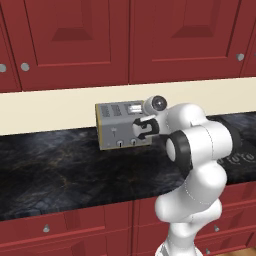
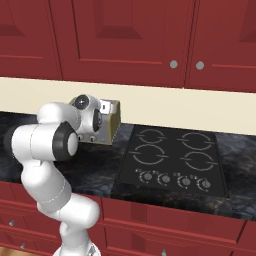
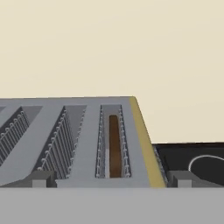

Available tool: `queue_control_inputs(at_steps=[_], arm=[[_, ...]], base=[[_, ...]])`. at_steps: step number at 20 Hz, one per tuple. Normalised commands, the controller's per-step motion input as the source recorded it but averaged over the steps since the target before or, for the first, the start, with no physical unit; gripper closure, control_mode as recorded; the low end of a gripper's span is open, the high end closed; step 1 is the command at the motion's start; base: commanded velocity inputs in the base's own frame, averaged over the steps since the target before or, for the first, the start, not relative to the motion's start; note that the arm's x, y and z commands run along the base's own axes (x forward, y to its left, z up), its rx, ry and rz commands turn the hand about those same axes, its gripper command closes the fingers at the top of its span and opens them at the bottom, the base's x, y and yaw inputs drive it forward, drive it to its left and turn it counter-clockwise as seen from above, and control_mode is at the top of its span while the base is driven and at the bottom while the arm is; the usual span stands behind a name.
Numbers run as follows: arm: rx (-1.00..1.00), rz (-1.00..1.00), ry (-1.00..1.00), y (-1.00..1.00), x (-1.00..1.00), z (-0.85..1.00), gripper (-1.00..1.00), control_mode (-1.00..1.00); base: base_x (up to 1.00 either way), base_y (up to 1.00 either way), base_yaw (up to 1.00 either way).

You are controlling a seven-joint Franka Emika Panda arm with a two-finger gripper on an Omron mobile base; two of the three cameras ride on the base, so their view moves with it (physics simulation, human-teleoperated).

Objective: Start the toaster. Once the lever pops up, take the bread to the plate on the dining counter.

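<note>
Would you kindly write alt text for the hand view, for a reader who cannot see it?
Looking along the top of the silver-grey toaster, a dark brown slice of bread sits down in its right-most slot. The slots to its left look empty. A cream wall rises behind, and a black cooktop lies to the right.

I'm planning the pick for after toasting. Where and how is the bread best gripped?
Probably by its top edge, coming straight down from above. The bread stands on edge in the rightmost slot of the toaster, with wire guides close along both faces, so only the narrow top is reachable. The open gripper should straddle its thin faces.
</note>
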Motion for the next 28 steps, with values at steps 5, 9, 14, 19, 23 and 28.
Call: queue_control_inputs(at_steps=[5,9,14,19,23,28], arm=[[0.0,0.0,0.0,0.0,0.08,0.0,-1.0,-1.0],[0.0,0.0,0.0,0.0,0.06,0.0,-1.0,-1.0],[0.0,0.0,0.0,0.0,0.03,0.0,-1.0,-1.0],[0.0,0.0,0.0,0.0,0.0,0.0,-1.0,-1.0],[0.0,0.0,0.0,-0.03,0.0,0.0,-1.0,-1.0],[0.0,0.0,0.0,-0.07,0.0,0.0,-1.0,-1.0]], base=[[0.0,0.0,0.0],[0.0,0.0,0.0],[0.0,0.0,0.0],[0.0,0.0,0.0],[0.0,0.0,0.0],[0.0,0.0,0.0]])
